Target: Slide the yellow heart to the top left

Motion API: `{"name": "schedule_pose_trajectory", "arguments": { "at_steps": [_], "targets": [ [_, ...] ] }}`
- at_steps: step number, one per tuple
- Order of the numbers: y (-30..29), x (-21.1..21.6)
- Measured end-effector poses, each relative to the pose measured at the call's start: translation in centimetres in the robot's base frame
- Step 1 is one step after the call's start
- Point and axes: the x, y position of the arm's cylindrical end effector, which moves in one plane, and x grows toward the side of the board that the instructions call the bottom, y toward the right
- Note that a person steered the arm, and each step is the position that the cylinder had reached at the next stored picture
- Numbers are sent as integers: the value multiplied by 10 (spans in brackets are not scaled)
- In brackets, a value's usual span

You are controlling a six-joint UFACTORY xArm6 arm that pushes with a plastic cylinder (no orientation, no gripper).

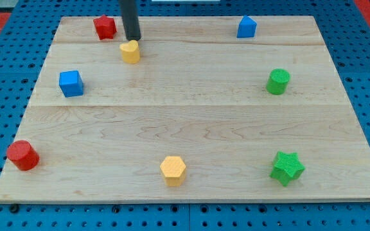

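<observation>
On the wooden surface (191, 122), far left, the red block (105, 27) is sitting just left of my tip (133, 40). The tip, a bare rod with no hand, is touching the yellow heart's (130, 52) far edge, apparently positioning to steer it leftward.

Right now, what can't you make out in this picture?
- Camera view: my tip meets the yellow heart; contact unclear, the rod hides it.
- The rod's upper part is cut off by the view's top edge.

my tip (133, 40) just above heart (130, 52) — top left
</observation>
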Motion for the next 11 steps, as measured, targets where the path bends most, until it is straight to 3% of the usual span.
{"name": "schedule_pose_trajectory", "arguments": {
  "at_steps": [1, 2, 3, 4, 5, 7, 8, 9, 10, 11],
  "targets": [
    [53, 11],
    [44, 57],
    [-27, 67],
    [-54, 59],
    [-44, 41],
    [-112, 47],
    [-56, 46],
    [-29, 13],
    [-32, -18],
    [-97, -20]
  ]
}}
